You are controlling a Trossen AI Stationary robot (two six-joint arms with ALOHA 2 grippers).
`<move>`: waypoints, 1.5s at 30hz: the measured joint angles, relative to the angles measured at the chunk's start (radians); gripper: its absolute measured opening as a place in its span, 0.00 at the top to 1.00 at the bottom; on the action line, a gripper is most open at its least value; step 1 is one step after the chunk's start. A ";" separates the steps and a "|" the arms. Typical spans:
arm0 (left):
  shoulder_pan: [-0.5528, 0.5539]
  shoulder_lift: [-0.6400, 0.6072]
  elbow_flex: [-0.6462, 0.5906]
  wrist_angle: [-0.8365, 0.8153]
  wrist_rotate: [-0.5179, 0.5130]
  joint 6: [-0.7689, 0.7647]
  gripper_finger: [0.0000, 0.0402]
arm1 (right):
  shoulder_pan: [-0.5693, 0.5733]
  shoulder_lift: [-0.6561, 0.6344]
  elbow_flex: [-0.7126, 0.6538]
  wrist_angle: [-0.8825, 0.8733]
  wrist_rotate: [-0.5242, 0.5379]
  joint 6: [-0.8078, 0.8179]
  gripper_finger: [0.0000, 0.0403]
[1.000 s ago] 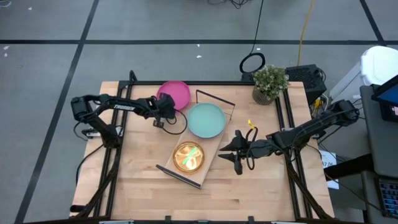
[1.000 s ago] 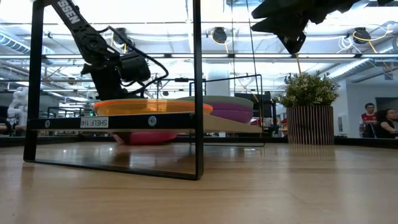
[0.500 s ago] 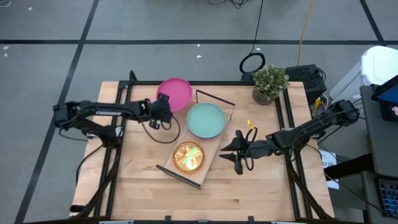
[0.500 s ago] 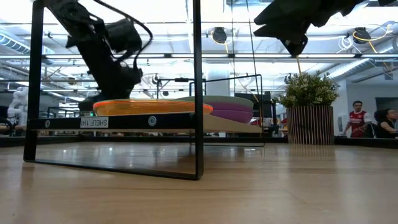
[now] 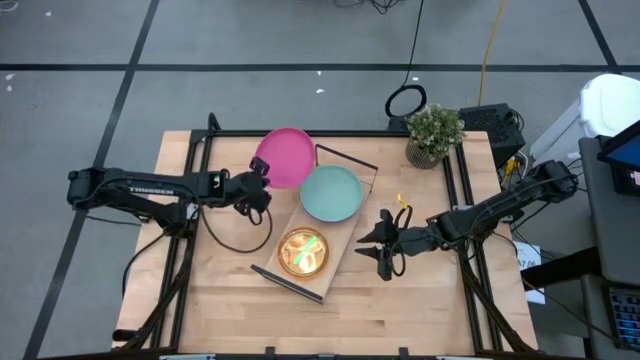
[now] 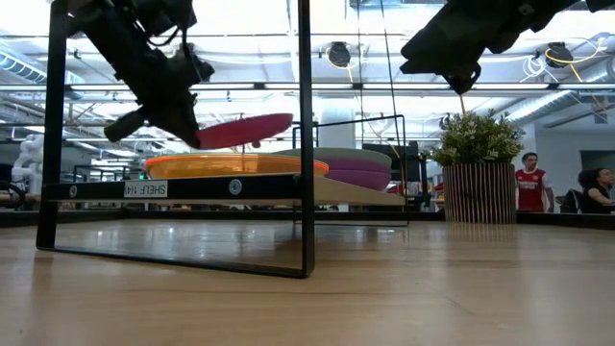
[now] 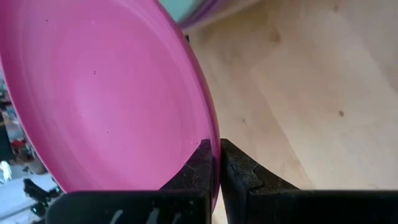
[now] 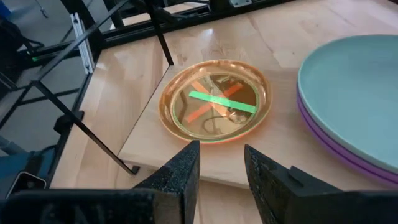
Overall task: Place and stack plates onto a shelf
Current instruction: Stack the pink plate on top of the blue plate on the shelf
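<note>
Shelf [image 5: 335, 250] lying diagonal mid-table: long light-wood board, thin black metal frame at each end. Small white label on front edge in low view, reads "SHELF" plus digits.

On shelf, far end: mint green plate [image 5: 331, 192] stacked on purple plate [image 8: 348, 152], both opaque, smooth, round with shallow raised rim. Only the purple edge visible under the mint one.

On shelf, near end: translucent orange plate [image 5: 303, 251], glossy, with crossed green and red strips visible through it. Smaller than the mint one. Well apart from the mint/purple stack in the right wrist view.

Left gripper [image 5: 256, 186] clamped on rim of magenta plate [image 5: 285, 156], fingers [image 7: 239, 171] pinching the edge between them. Plate opaque, matte plastic with faint concentric rings. Held off the table, tilted, above and behind the shelf level per low view; beside the mint plate in high view, overlapping the black frame at that end.

Right gripper [image 5: 384, 246] hovering just beside the shelf's long edge, fingers spread apart, holding nothing.

Potted plant [image 5: 433, 132] in ribbed wooden pot at far right corner of wooden table [image 5: 230, 300]. "TROSSEN" lettering on left arm.
</note>
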 joint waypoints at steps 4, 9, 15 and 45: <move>-0.053 -0.010 0.015 -0.005 -0.023 -0.004 0.97 | 0.000 -0.004 0.000 -0.001 0.000 -0.024 0.74; -0.103 -0.009 0.068 -0.016 -0.032 -0.004 0.97 | 0.000 -0.012 0.000 -0.002 0.001 -0.050 0.80; -0.149 -0.009 0.132 -0.016 -0.036 0.025 0.97 | 0.000 -0.042 0.000 -0.012 0.001 -0.057 0.89; -0.170 0.382 0.305 0.018 0.156 0.075 0.94 | 0.001 -0.087 0.000 -0.069 0.003 -0.083 1.00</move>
